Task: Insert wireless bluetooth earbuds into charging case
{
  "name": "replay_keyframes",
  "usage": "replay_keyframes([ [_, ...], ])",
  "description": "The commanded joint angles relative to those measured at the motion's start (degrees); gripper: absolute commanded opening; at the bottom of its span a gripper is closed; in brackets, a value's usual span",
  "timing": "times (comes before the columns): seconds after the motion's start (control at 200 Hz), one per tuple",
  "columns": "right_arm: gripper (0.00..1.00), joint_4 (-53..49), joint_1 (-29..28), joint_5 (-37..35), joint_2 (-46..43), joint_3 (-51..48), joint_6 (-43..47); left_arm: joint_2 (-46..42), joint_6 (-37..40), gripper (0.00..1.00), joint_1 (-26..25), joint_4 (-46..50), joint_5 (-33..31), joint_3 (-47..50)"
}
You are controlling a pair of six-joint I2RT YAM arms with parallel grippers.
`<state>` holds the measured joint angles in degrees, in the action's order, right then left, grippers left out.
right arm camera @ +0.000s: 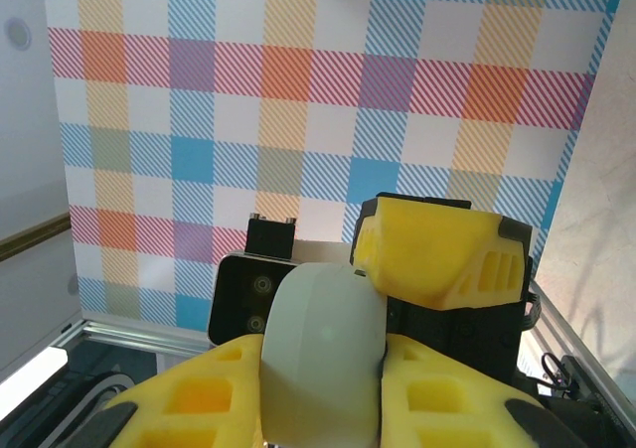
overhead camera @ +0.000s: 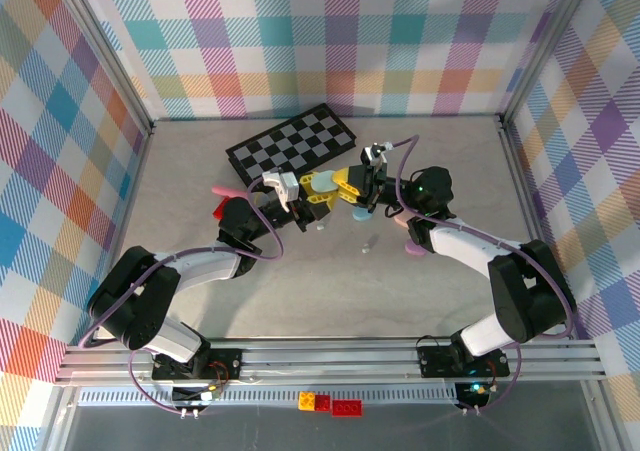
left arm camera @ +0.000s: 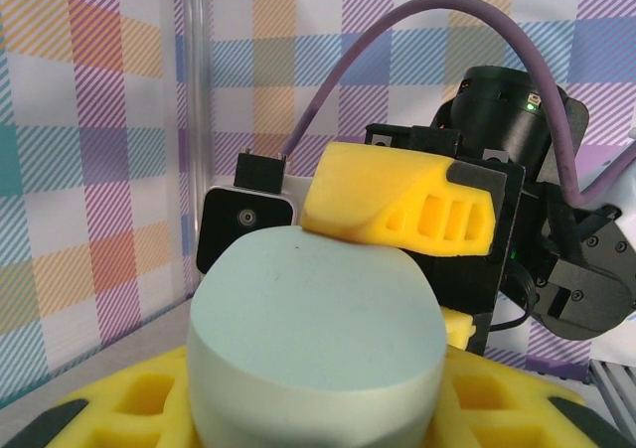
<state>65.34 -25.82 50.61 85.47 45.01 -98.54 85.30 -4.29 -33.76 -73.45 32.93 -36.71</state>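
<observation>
Roughly at the middle of the bench [overhead camera: 450, 171], the two arms meet nose to nose. The left hand [overhead camera: 315, 195] is clenched on a pale green case [left arm camera: 313, 339]. From the left wrist, its yellow fingers [left arm camera: 109, 413] flank the rounded body low on either side, with the smooth domed face turned toward the camera. The right hand [overhead camera: 348, 184] is clenched too. From the right wrist, the case [right arm camera: 323, 359] sits pinched between that hand's own yellow fingers [right arm camera: 199, 403]. In each wrist view the other hand's slotted yellow finger rests against the far upper edge of the pale green body. Whether the hands share one piece or hold two halves, I cannot tell.

As for the earbuds [overhead camera: 368, 241], two tiny pale specks lie loose on the bench on the near side of the hands. One is greyish, near the right hand, and one is whitish [overhead camera: 322, 227], near the left; they are too small to make out further. A light blue piece [overhead camera: 360, 214] lies just beside the right hand, and a pink oval piece [overhead camera: 412, 251] sits against the right forearm. A checkerboard [overhead camera: 290, 141] lies on the far side of the hands. A pink sliver [overhead camera: 225, 188] and a red piece [overhead camera: 222, 209] sit by the left arm. Yellow and red bricks [overhead camera: 330, 403] rest at the near edge.
</observation>
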Motion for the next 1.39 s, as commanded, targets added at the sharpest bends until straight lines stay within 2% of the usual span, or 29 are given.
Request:
replay_keyframes([
  [0.0,0.15,-1.04,0.25,-1.03,0.46,-1.13,1.99,-0.49,-0.28,0.35,-0.13,-3.63,2.91,-1.88],
  [0.14,0.35,-2.87,0.34,-1.57,-0.17,-1.43,3.1,-0.73,0.24,0.35,-0.17,-3.48,2.93,-1.44],
  [0.255,0.65,-6.92,0.73,-1.01,-1.84,-1.2,7.69,-0.83,1.04,0.35,-0.08,-3.22,3.05,-0.87],
  [0.355,0.76,-16.98,1.79,-1.43,-5.2,-1.39,15.86,-0.83,1.15,0.35,0.08,-3.02,3.62,-0.18],
  [0.445,0.79,-32.05,3.32,-3.02,-9.78,-0.69,25.62,-1.25,1.3,0.35,0.27,-2.61,3.98,0.86],
  [0.63,0.88,-62.94,3.63,-11.63,-19.71,4.74,57.37,-3.62,3.5,0.35,0.49,2.86,5.49,2.59],
  [0.72,0.91,-75.42,0.76,-15.77,-22.88,9.2,74.48,-5.07,4.29,0.35,0.53,6.21,6.84,2.96],
  [0.83,0.91,-87.83,-4.46,-26.69,-24.17,14.35,90.28,-6.67,4.3,0.35,0.54,10.92,9.59,2.49],
  [0.92,0.91,-90.22,-6.66,-29.11,-24.71,15.3,97.79,-7.34,4.33,0.35,0.62,16.03,12.49,1.3],
  [1.075,0.9,-89.64,-10.48,-31.31,-24.43,15.93,105.91,-7.38,3.52,0.35,0.62,15.59,13.18,1.38],
  [1.39,0.9,-86.79,-13.52,-38.1,-22.25,16.89,108.43,-7.78,3.58,0.35,0.62,15.98,13.7,0.92],
])
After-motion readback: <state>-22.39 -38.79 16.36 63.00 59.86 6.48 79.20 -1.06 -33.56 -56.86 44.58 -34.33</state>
